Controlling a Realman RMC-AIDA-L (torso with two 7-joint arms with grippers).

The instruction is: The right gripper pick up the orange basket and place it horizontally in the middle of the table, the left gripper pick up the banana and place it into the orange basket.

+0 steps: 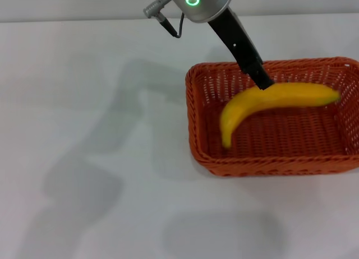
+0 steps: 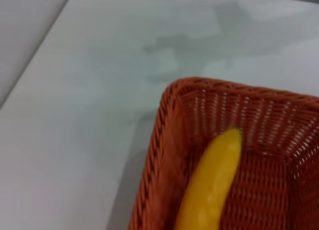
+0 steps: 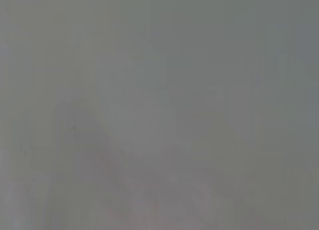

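Note:
The orange basket (image 1: 269,166) lies lengthwise on the white table (image 1: 84,102), right of the middle, its right end running out of the head view. The yellow banana (image 1: 291,95) is tilted inside the basket, one end low near the floor and the other up by the right rim. My left gripper (image 1: 265,84), black below a silver wrist with a green ring light, reaches down from the far side and is opening at the banana's middle. The left wrist view shows the banana (image 2: 214,180) over the basket's corner (image 2: 164,120). The right gripper is out of view.
Bare white tabletop (image 1: 112,203) spreads to the left of and in front of the basket, crossed only by arm shadows. The right wrist view shows only a plain grey blur.

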